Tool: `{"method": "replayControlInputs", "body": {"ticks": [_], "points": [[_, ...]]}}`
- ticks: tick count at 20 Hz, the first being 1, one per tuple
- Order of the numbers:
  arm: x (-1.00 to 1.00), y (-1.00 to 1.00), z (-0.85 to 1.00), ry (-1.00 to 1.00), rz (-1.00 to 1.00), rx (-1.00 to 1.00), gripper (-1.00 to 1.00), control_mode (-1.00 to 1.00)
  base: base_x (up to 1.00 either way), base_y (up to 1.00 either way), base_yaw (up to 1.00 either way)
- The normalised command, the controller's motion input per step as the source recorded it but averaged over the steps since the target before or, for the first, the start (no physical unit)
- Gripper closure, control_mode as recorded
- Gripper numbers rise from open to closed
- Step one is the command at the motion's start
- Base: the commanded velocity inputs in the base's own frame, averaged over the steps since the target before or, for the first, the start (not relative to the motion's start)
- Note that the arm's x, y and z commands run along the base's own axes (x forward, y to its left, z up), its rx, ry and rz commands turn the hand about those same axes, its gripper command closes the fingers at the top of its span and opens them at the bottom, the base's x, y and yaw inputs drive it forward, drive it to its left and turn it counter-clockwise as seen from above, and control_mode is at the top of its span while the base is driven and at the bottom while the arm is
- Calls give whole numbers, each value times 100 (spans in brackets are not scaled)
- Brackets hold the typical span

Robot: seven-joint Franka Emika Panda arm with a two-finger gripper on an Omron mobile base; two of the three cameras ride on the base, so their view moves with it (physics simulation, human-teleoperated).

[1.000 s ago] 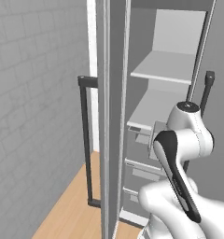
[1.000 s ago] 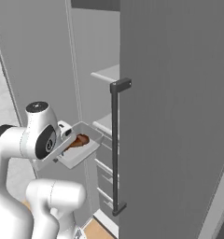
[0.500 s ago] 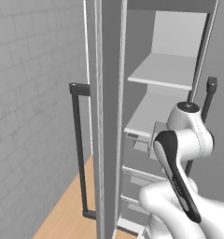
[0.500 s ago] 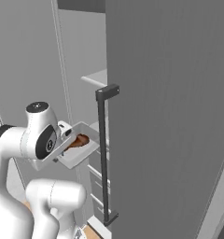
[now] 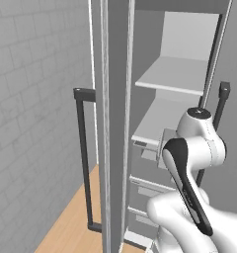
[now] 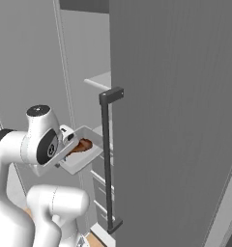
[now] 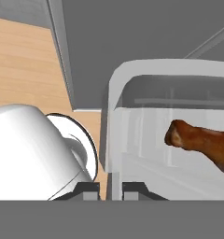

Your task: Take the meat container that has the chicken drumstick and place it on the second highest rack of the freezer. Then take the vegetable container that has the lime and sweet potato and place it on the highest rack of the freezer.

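The meat container [image 6: 84,157], a shallow white tray, is held out in front of the arm at about the level of the freezer's drawers. The chicken drumstick [image 6: 82,144] lies in it, reddish-brown. In the hand view my gripper [image 7: 109,188] is shut on the tray's near rim [image 7: 115,93], with the drumstick [image 7: 202,142] lying to the right. The freezer [image 5: 140,59] stands open ahead. Its highest rack [image 5: 177,76] and the second rack [image 5: 157,121] below it are both bare. The vegetable container, lime and sweet potato are out of view.
The open freezer door [image 5: 113,123] stands edge-on close to the left, its dark bar handle [image 5: 83,158] facing the tiled wall. A second grey door [image 6: 176,120] with a dark handle [image 6: 106,159] stands close on the right. Grey drawers [image 5: 147,185] sit under the racks.
Both base views have shifted, so the base has moved and the doors have slid across the pictures. The tray with the drumstick stays in my grip in the same pose.
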Motion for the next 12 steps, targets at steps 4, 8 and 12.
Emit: {"method": "replayControlInputs", "body": {"ticks": [4, 8, 12], "points": [[4, 2, 0, 0, 0, 0, 100, -100, 3, 0, 0], [33, 1, 0, 0, 0, 0, 100, -100, 0, 0, 0], [84, 3, -5, 2, -4, 0, 100, -100, 0, 0, 0]]}}
